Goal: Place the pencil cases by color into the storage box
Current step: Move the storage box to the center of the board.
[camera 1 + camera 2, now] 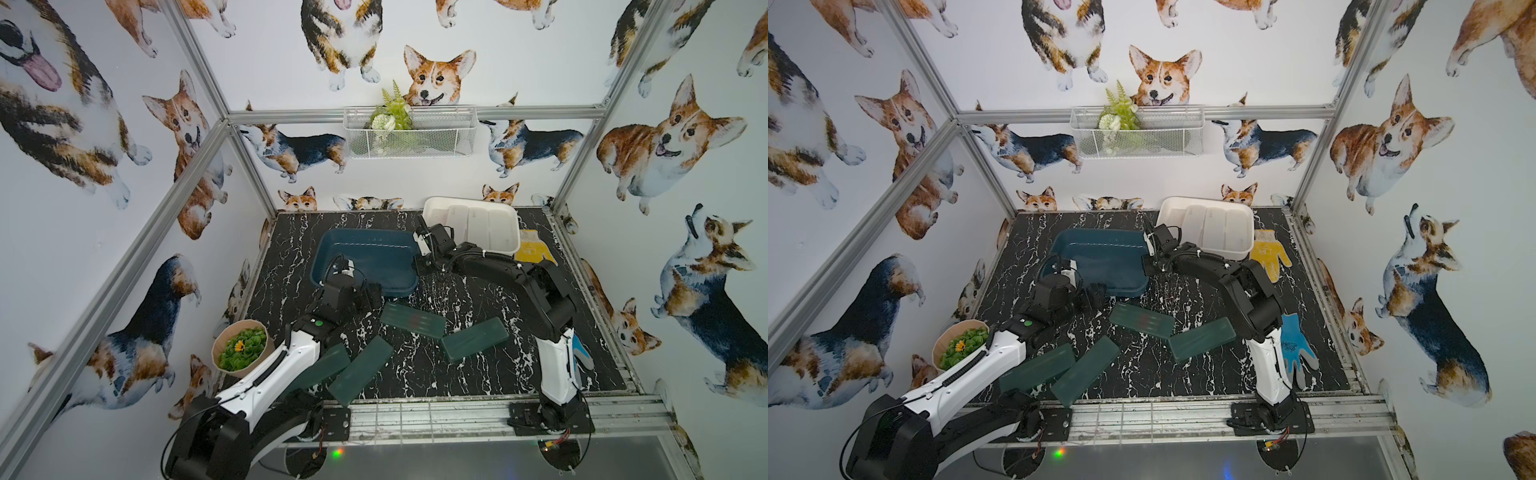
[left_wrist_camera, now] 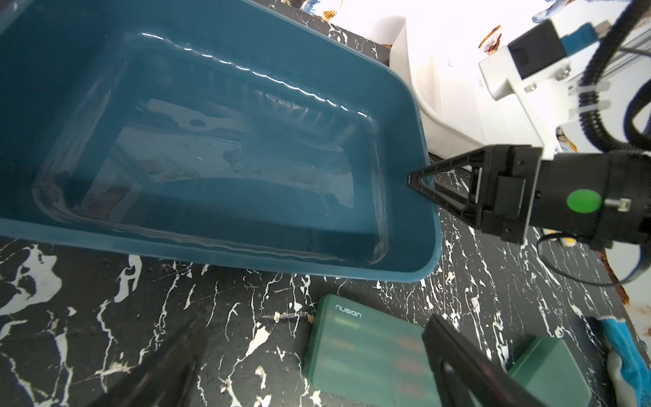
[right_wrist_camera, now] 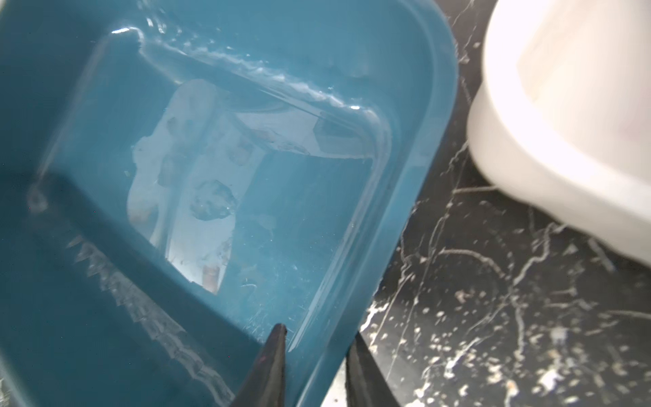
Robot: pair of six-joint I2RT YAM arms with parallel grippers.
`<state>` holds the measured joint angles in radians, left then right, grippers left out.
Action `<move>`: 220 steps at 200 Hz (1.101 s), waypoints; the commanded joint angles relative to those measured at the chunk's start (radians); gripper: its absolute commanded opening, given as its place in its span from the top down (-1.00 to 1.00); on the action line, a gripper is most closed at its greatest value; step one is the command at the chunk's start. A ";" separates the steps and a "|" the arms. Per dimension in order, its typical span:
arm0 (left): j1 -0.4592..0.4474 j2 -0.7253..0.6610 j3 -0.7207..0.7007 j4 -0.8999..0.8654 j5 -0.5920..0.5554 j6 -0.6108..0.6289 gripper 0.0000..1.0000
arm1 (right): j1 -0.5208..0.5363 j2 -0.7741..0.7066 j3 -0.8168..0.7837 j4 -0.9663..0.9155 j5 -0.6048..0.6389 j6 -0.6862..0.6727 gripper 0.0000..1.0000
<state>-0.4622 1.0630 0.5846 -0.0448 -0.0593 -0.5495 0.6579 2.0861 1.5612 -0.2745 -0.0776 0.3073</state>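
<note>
Glossy, round-cornered teal plastic bin [image 2: 246,253] on black marble-veined worktop [image 2: 105,317]. Right claw [image 2: 415,180] pinches its rim tight. Left claw [image 2: 310,359] gapes wide, empty, near a frosted green pencil case [image 1: 412,319].

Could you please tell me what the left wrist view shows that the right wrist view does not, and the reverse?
Only the left wrist view shows a dark green pencil case marked NUSIGN, a second green case, a blue glove, and the right end effector side-on, closed on the rim of the blue storage box. Only the right wrist view shows one finger inside the box wall and the other outside it. Both show that empty blue storage box, the white storage box beside it and the black marbled table.
</note>
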 commanded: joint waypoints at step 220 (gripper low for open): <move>0.000 0.102 -0.026 0.136 -0.035 -0.040 -0.97 | 0.071 -0.504 -0.467 0.041 -0.119 -0.460 -0.66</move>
<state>-0.4606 1.1690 0.5678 0.0303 -0.0776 -0.5629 0.6434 1.6161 1.1496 -0.2466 -0.2146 -0.0185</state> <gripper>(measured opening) 0.983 0.827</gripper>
